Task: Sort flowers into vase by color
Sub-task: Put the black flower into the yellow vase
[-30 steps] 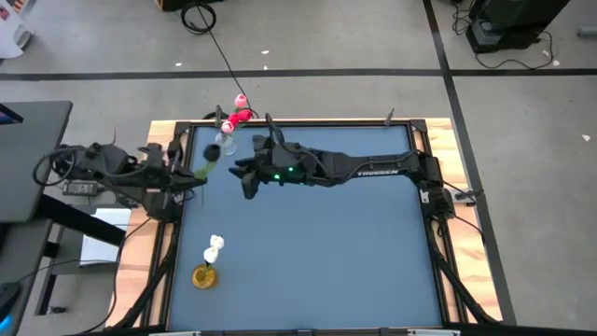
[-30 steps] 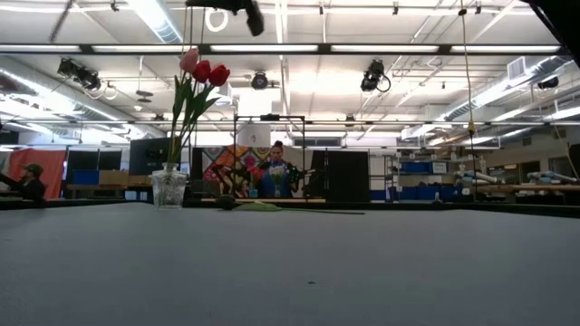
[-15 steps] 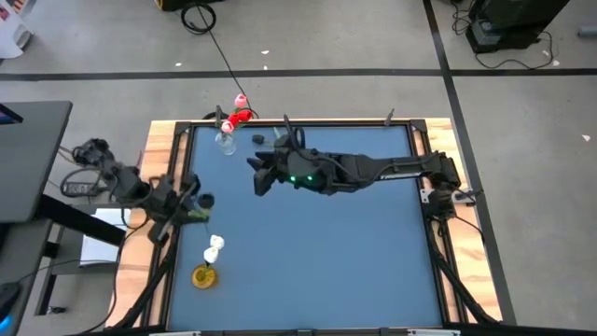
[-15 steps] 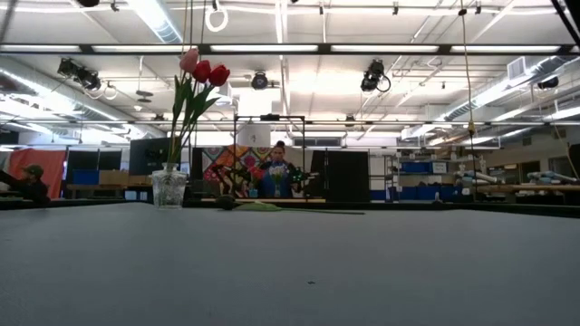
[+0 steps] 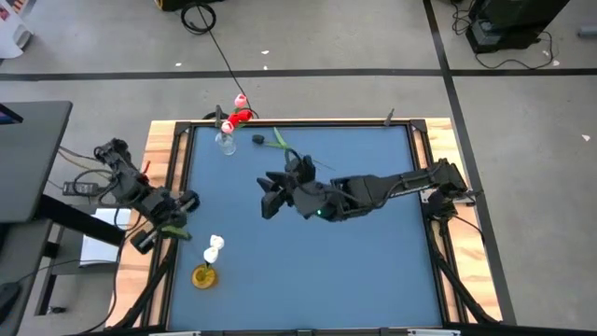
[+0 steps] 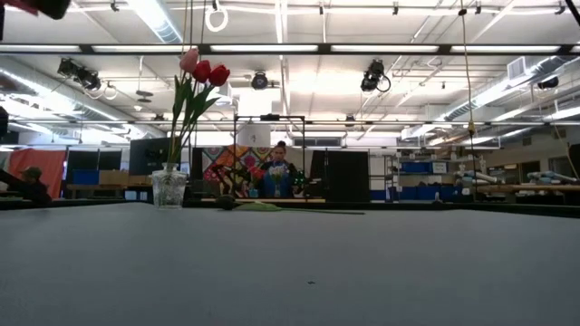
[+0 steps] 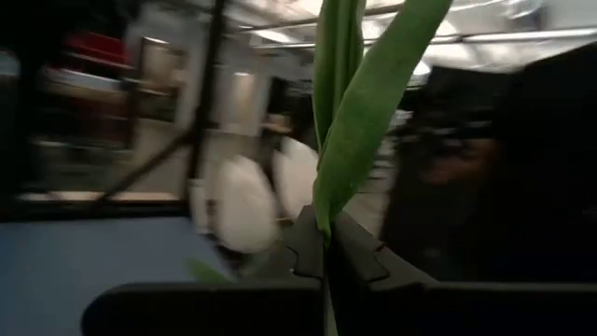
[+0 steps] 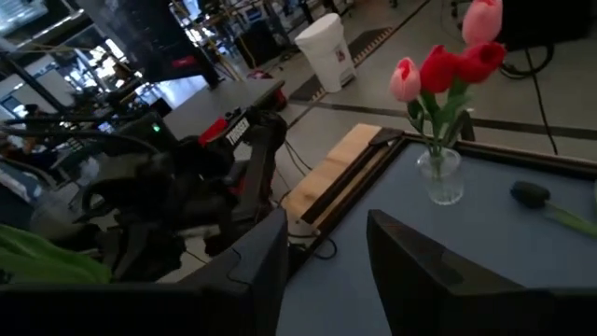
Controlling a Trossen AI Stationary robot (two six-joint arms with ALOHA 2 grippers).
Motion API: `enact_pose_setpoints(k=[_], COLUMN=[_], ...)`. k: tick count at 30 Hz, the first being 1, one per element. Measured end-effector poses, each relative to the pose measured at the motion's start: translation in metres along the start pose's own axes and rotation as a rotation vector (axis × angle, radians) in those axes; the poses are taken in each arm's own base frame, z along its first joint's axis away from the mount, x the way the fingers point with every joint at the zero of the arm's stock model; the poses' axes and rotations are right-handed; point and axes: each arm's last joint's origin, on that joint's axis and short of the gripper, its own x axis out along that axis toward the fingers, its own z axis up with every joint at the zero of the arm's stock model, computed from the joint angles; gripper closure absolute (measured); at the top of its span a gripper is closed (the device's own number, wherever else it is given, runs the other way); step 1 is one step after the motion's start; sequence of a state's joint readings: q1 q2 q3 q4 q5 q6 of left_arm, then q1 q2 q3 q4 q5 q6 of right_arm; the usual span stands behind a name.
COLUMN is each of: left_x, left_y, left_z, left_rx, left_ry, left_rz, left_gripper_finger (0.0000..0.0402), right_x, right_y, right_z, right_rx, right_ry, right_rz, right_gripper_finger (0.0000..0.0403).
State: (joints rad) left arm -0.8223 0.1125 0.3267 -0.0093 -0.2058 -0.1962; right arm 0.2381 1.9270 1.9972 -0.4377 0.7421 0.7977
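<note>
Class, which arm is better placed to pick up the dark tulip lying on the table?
Right: the right gripper is open and nearer the dark tulip; the left gripper holds a stem.

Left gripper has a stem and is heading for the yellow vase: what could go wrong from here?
1. The left gripper is shut on a thin green stem; it could slip or twist in the grip.
2. White tulips already stand in the yellow vase; the incoming stem could knock them or tip the vase.
3. A dark tulip lies near the right arm, which could sweep it.
</note>
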Motion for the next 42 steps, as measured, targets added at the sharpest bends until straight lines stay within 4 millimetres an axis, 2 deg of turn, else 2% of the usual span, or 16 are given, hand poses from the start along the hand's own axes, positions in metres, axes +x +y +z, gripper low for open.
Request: enact_pose_setpoints(k=[3,7,13,19,25,33,42], left_x=[0.003,0.006,0.005,0.006,0.006,0.006,0.006], left_y=[-0.002,-0.001,0.0,0.002,0.003,0.003,0.002], left_z=[-0.018,-0.042,-0.05,-0.065,-0.067,-0.068,-0.068], left_rx=[-0.05,-0.083,-0.091,-0.088,-0.178,-0.327,-0.339], left_ry=[0.013,-0.033,-0.091,0.061,0.093,0.106,0.12], left_rz=[-0.116,-0.171,-0.177,-0.151,-0.145,-0.138,-0.156], left_gripper_finger=[0.0398,0.0398,0.0398,0.0395,0.036,0.0296,0.0267], right_x=[-0.009,-0.019,-0.03,-0.03,-0.03,-0.03,-0.021], right_y=[0.005,0.011,0.017,0.018,0.018,0.019,0.01], right_z=[-0.008,-0.017,-0.024,-0.024,-0.025,-0.027,-0.046], right_rx=[-0.002,-0.009,-0.021,-0.021,-0.043,-0.032,0.026], right_ry=[-0.002,-0.009,-0.013,-0.015,0.006,0.032,0.097], right_rz=[-0.014,-0.028,-0.021,-0.021,-0.003,0.017,0.014], right_gripper_finger=[0.0247,0.0247,0.0247,0.0247,0.0244,0.0215,0.0209])
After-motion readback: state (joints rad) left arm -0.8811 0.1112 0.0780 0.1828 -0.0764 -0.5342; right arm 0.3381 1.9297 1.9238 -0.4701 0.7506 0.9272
